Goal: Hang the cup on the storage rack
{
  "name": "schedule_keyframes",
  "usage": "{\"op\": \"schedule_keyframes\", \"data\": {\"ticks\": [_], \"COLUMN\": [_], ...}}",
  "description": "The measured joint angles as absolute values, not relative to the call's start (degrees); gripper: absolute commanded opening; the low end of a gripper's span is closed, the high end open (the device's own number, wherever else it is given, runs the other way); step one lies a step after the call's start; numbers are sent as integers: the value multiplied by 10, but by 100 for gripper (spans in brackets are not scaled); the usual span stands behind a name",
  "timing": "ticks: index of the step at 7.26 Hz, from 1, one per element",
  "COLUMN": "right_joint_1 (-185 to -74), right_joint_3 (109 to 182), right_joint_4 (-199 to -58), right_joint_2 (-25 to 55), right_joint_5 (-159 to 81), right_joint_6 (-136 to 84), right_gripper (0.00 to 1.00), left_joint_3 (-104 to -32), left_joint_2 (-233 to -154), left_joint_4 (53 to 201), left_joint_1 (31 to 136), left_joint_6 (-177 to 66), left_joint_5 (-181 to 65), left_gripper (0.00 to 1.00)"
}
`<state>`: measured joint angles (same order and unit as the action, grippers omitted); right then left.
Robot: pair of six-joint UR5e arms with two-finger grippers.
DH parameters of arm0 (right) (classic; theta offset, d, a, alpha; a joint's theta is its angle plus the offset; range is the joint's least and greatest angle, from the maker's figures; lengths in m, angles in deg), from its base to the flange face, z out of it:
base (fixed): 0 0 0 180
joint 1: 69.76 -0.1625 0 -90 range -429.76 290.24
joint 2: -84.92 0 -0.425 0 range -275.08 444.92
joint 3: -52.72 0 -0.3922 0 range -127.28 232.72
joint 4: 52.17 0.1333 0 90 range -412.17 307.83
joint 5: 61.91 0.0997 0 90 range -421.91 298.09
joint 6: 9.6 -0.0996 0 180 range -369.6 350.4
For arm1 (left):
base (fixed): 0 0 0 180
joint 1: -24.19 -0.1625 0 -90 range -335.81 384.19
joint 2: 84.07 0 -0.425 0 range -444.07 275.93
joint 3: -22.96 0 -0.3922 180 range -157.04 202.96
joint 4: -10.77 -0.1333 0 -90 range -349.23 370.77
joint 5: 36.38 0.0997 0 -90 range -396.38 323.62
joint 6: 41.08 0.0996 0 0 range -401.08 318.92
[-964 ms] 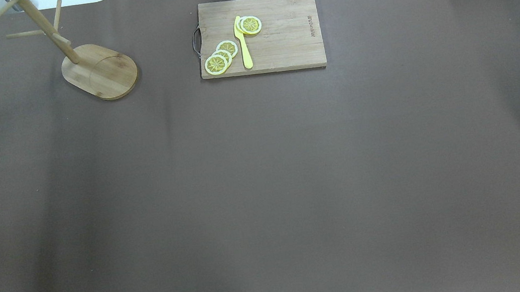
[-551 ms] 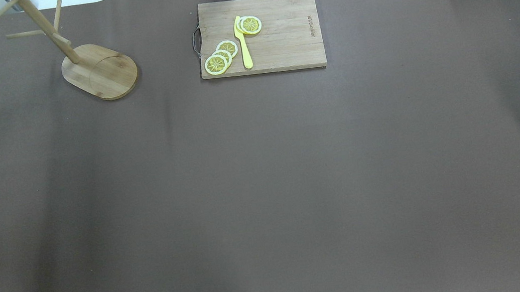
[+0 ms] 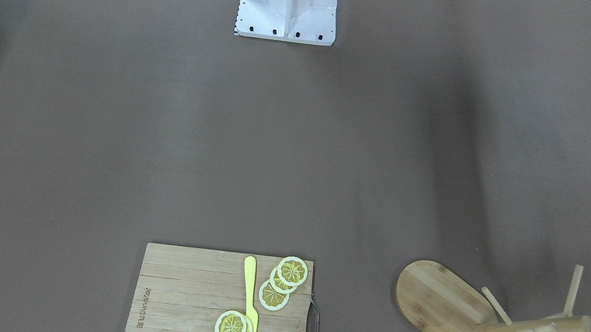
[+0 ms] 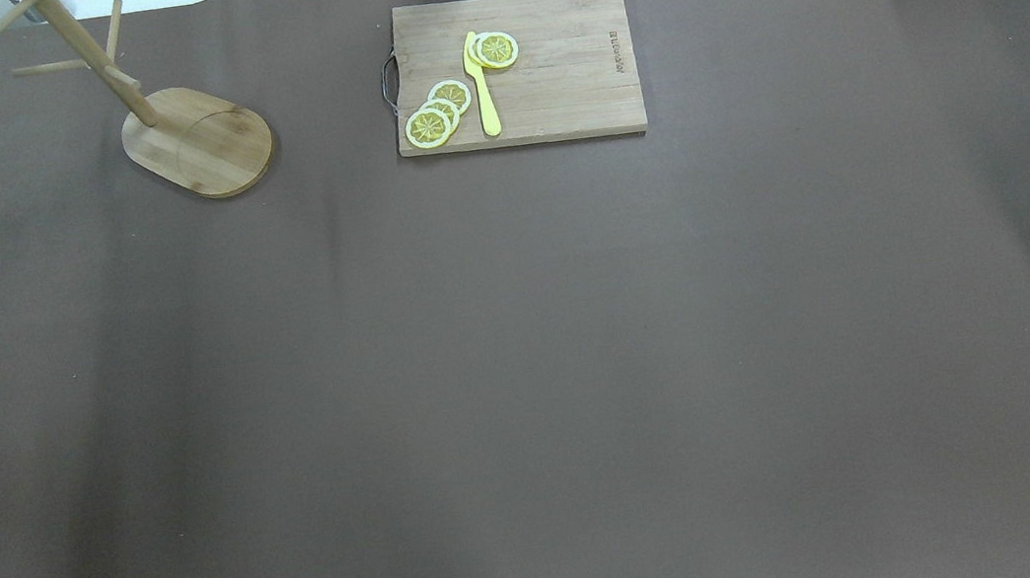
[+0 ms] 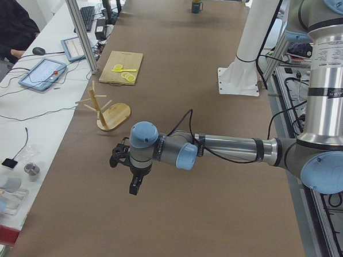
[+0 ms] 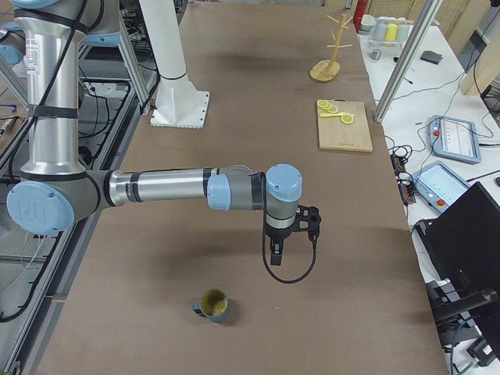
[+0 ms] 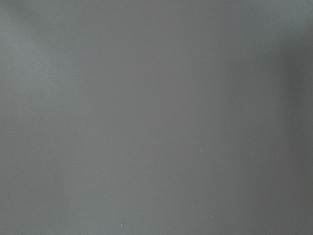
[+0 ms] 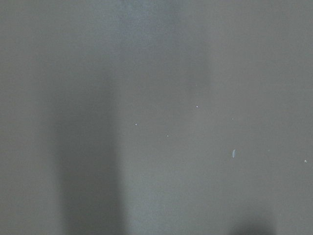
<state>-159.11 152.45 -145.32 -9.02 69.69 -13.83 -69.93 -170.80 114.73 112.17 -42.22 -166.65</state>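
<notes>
The cup [image 6: 212, 305] stands upright on the brown table at the robot's right end, its yellow inside showing; it appears small at the far end [image 5: 196, 6] in the exterior left view. The storage rack [image 4: 197, 142] stands at the far left of the table, also seen as the rack [image 3: 442, 308] [image 5: 107, 109] [image 6: 331, 48]. Nothing hangs on its pegs. My right gripper [image 6: 275, 254] hangs over the table, apart from the cup. My left gripper [image 5: 133, 184] hangs above bare table, short of the rack. I cannot tell whether either gripper is open or shut.
A wooden cutting board [image 4: 554, 95] with lemon slices [image 4: 437, 112] and a yellow knife [image 4: 482, 84] lies at the table's far middle. The robot's white base [image 3: 288, 5] stands at the near edge. Tablets and a person's dark sleeve [image 5: 10, 22] are beyond the table's far side.
</notes>
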Motion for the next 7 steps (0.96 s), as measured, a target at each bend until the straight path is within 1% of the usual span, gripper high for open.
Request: {"op": "schedule_keyframes", "data": {"ticks": [2, 4, 7], "right_joint_1": [-1591, -1591, -1632], "right_joint_3": [1524, 1520, 1501], "right_joint_4": [-1453, -1448, -1355], "right_joint_2": [-92, -106, -205], "right_joint_5": [696, 696, 698], "right_joint_6": [-138, -121, -23], "right_gripper": [100, 100, 100], "left_joint_3": [-693, -705, -728], "left_joint_2": [-1705, -1702, -1694], "left_joint_4": [1162, 1167, 1168], "left_joint_1": [1122, 1123, 1124], "left_joint_6": [-423, -424, -426], "left_joint_5": [-1669, -1668, -1669], "left_gripper": [98, 98, 98]}}
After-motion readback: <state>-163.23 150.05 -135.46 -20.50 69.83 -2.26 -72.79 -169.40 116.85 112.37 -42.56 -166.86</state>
